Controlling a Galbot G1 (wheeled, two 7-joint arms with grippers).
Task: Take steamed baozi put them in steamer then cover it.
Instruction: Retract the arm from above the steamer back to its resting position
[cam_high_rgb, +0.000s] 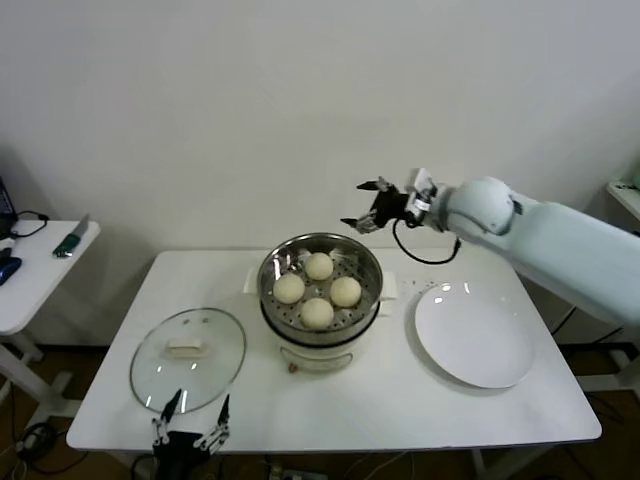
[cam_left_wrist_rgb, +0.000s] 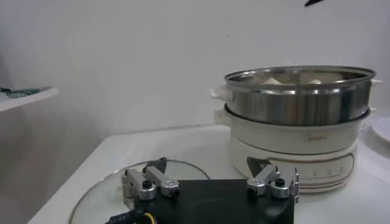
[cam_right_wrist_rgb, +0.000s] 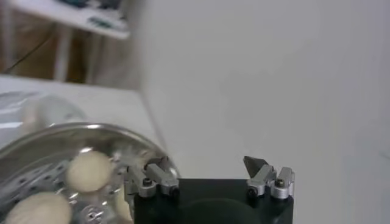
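Both grippers stand wide and empty: the left gripper (cam_high_rgb: 190, 412) hovers at the near rim of the cover (cam_high_rgb: 188, 358), lying flat left of the steamer (cam_high_rgb: 320, 283). Its handle (cam_high_rgb: 186, 348) runs side to side just beyond those fingers, so the left arm is nearer, while the right gripper (cam_high_rgb: 368, 204) hangs behind the steamer holding four baozi (cam_high_rgb: 318, 314).

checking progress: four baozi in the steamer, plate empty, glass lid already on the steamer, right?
Not quite. The glass lid lies on the table to the robot's left of the steamer, which stands uncovered, as the head view shows. Four baozi are inside, and the plate is empty.
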